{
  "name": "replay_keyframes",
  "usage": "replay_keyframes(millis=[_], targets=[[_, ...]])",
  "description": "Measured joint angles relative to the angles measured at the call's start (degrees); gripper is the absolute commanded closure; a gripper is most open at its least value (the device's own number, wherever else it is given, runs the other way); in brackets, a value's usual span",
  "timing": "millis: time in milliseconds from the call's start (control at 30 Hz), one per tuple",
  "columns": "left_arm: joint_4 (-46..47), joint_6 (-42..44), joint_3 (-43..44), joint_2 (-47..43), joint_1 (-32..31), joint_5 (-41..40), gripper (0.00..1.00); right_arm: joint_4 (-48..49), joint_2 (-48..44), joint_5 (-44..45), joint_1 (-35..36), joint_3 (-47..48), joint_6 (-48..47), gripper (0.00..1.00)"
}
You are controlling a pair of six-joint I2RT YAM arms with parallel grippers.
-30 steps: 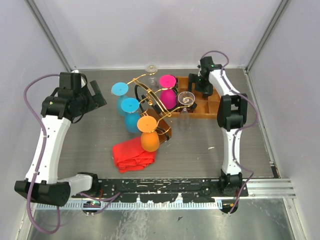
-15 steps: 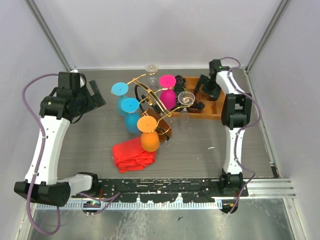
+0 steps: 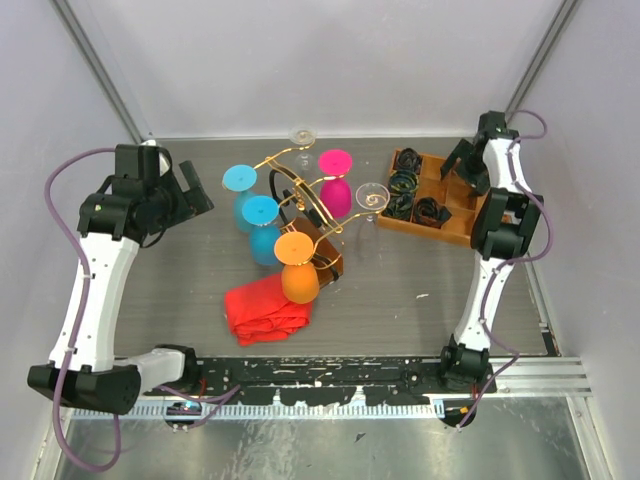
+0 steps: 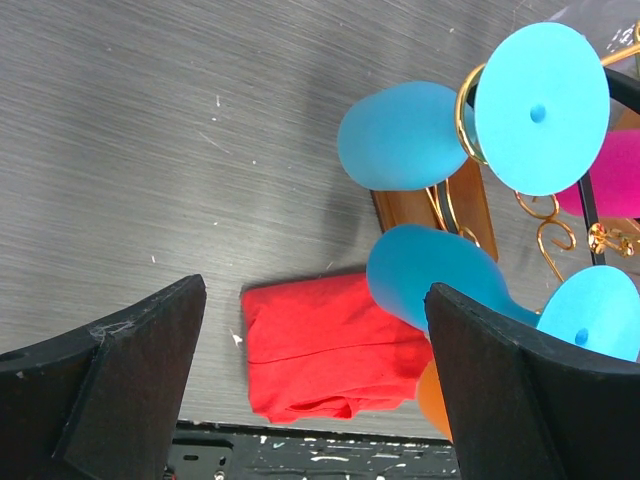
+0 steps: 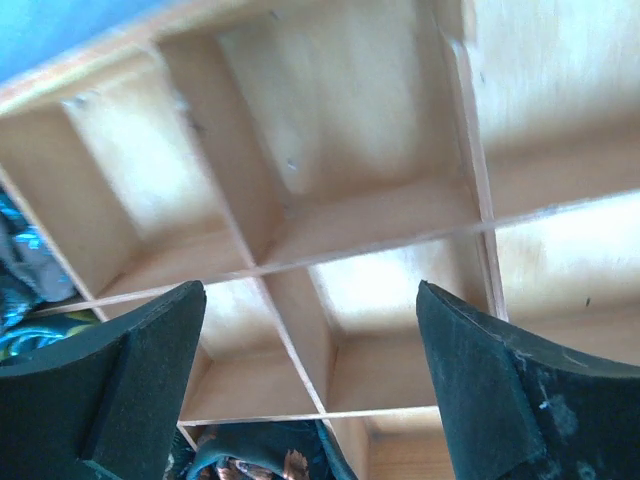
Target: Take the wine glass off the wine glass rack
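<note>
The gold wire wine glass rack [image 3: 283, 158] stands mid-table on a brown wooden base [image 4: 475, 205]. Coloured wine glasses hang on it: two blue [image 3: 240, 178] [image 3: 262, 210], an orange one [image 3: 293, 246] and a pink one [image 3: 335, 161]. A clear wine glass [image 3: 372, 197] is at the rack's right end. My left gripper [image 3: 195, 190] is open and empty, left of the rack; its wrist view shows a blue glass [image 4: 541, 108]. My right gripper [image 3: 460, 160] is open over the compartmented wooden tray [image 3: 440, 232], away from the rack.
A folded red cloth [image 3: 265, 308] lies in front of the rack, also in the left wrist view [image 4: 330, 345]. The tray [image 5: 370, 240] holds dark bundles [image 3: 405, 185] in its left compartments. Another clear glass [image 3: 301, 135] is at the back. Walls enclose the table.
My right arm has swung right. The wooden tray has slid right, away from the rack. The left arm and the glasses have not moved.
</note>
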Motion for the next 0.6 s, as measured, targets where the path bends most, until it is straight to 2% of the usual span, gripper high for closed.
replay_keyframes(millis=[167, 300, 400, 600], targets=[[0.0, 0.1, 0.0, -0.5, 0.0, 0.6, 0.02, 4.1, 0.2, 1.6, 1.2, 2.5, -6.8, 0.07], [0.0, 0.4, 0.0, -0.8, 0.0, 0.3, 0.02, 4.8, 1.3, 2.8, 1.8, 3.7, -10.8, 0.12], [0.0, 0.7, 0.0, -0.8, 0.0, 0.1, 0.02, 5.3, 2.3, 2.9, 1.9, 5.2, -12.0, 0.11], [-0.1, 1.1, 0.0, -0.7, 0.0, -0.7, 0.02, 9.8, -4.5, 3.3, 2.6, -8.3, -12.3, 0.10]])
